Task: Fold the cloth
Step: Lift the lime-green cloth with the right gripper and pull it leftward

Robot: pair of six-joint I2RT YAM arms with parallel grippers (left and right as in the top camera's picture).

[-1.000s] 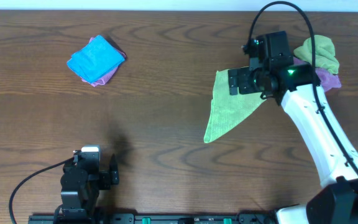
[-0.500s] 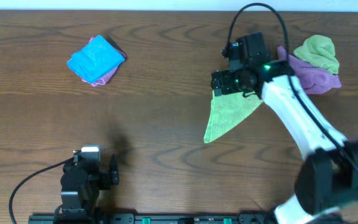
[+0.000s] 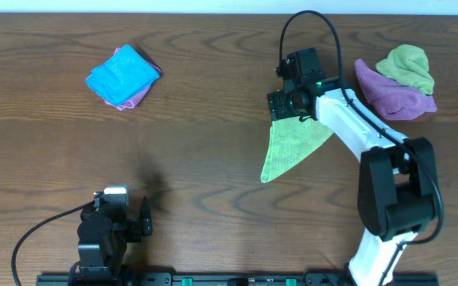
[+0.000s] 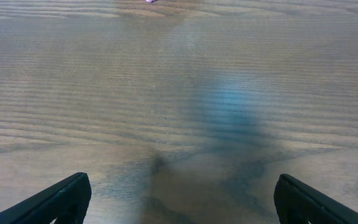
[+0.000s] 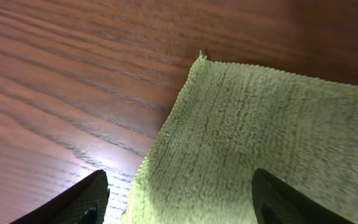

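The right pincer (image 5: 178, 208), jaws spread, hovers over the green cloth (image 3: 291, 147) at its top corner; the left pincer (image 4: 179, 202) gapes above the bench (image 3: 213, 183).

The overhead camera looks straight down from well above and takes in the whole table (image 3: 213, 171) and both arms. The left wrist camera sits low near the front edge and faces forward across bare wood, with the left gripper (image 4: 182, 190) framing the bottom (only the fingertips show). The right wrist camera hangs close over the green cloth (image 5: 260, 137), tilted downward. The cloth's corner also appears in the overhead view.
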